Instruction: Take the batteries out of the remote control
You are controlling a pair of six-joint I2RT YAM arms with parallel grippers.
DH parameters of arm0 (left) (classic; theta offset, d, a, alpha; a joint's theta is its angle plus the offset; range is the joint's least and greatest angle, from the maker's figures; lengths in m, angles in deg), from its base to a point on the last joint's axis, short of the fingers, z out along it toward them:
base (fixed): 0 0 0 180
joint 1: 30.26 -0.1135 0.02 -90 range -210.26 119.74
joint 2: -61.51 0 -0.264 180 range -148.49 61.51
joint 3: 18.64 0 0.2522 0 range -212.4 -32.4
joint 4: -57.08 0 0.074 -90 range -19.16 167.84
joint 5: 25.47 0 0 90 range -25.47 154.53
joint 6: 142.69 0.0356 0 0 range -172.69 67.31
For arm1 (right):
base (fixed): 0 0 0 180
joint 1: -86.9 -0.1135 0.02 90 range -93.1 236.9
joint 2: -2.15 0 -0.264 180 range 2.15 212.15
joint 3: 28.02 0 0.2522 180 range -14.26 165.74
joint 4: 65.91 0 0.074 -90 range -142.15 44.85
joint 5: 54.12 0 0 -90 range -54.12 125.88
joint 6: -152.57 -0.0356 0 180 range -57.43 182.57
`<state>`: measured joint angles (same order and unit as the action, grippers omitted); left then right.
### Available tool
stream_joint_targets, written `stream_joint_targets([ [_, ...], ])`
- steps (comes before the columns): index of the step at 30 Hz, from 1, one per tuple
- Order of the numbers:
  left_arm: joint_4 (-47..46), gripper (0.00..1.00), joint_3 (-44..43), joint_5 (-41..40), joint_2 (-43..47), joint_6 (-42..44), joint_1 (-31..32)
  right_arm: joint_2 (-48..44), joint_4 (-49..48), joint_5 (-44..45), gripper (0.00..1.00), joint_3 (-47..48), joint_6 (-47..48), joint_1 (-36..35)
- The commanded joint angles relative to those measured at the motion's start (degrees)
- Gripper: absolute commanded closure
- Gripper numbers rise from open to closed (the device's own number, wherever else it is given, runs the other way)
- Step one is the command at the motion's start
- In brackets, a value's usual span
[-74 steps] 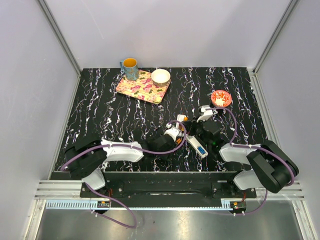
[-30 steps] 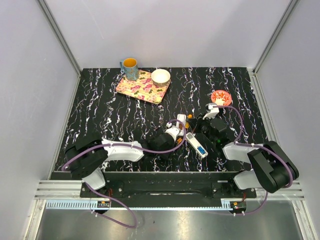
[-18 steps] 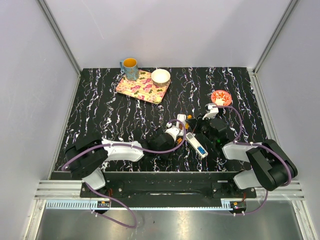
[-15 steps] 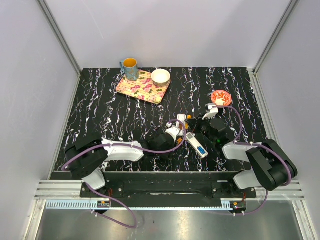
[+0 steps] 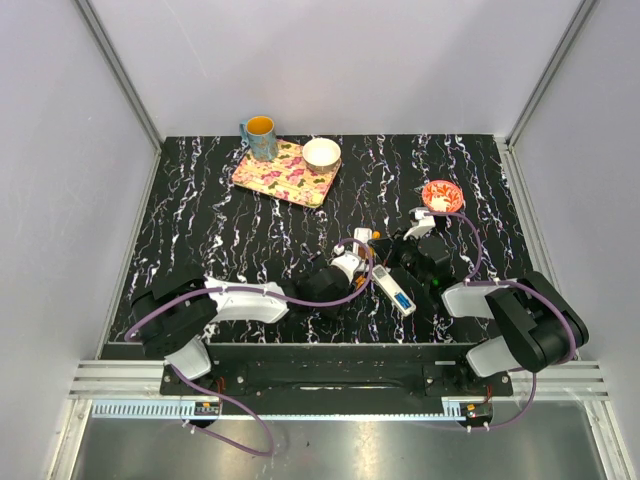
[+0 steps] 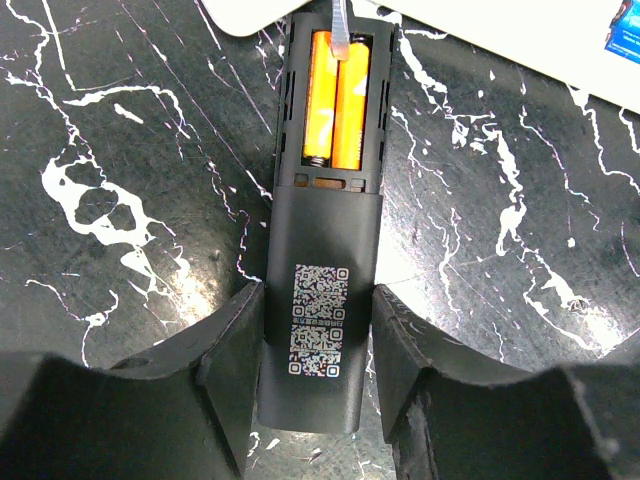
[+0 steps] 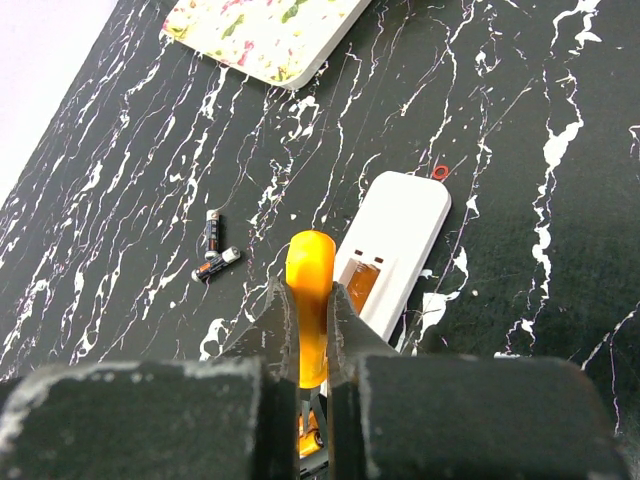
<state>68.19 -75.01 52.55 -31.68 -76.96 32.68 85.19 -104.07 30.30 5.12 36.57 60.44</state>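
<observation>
A black remote (image 6: pixel 322 230) lies face down with its battery bay open, and two orange batteries (image 6: pixel 336 100) sit side by side in it. My left gripper (image 6: pixel 318 300) is shut on the remote's lower end. My right gripper (image 7: pixel 308 300) is shut on an orange-handled tool (image 7: pixel 309 265). The tool's pale tip (image 6: pixel 341 30) rests over the two batteries, which also show below the tool in the right wrist view (image 7: pixel 310 440). In the top view both grippers, left (image 5: pixel 352 262) and right (image 5: pixel 398 252), meet at mid-table.
A white remote (image 7: pixel 400 225) with an open bay lies beside the black one, with no cell in it. Two loose dark batteries (image 7: pixel 214 248) lie to its left. A floral tray (image 5: pixel 275 178), a mug (image 5: pixel 260 136), a white bowl (image 5: pixel 322 153) and a small red bowl (image 5: pixel 441 195) stand farther back.
My right arm has shifted slightly over the black remote with the tool. My left gripper has kept its hold on the remote in the same place.
</observation>
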Motion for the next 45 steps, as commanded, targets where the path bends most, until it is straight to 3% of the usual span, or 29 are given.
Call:
stream_joint_targets([
  [1,8.4,0.88,3.1,5.7,-4.6,-2.0,0.1,-2.6,0.0,0.7,1.0,0.0,1.0,0.3],
  [8,8.0,0.88,3.2,5.9,-4.8,-2.1,0.1,-6.2,3.4,3.2,1.0,-0.2,2.4,0.1],
  [27,7.8,0.88,3.4,5.9,-4.7,-2.4,0.2,-2.8,6.5,4.2,1.0,0.4,1.9,0.2],
  [42,7.6,0.89,3.6,6.2,-5.1,-2.4,0.1,-0.8,3.8,-3.6,1.0,1.0,-1.1,0.2],
  [45,7.6,0.97,3.3,6.3,-5.4,-2.4,0.2,-0.3,0.3,-6.3,1.0,0.2,-3.4,0.2],
])
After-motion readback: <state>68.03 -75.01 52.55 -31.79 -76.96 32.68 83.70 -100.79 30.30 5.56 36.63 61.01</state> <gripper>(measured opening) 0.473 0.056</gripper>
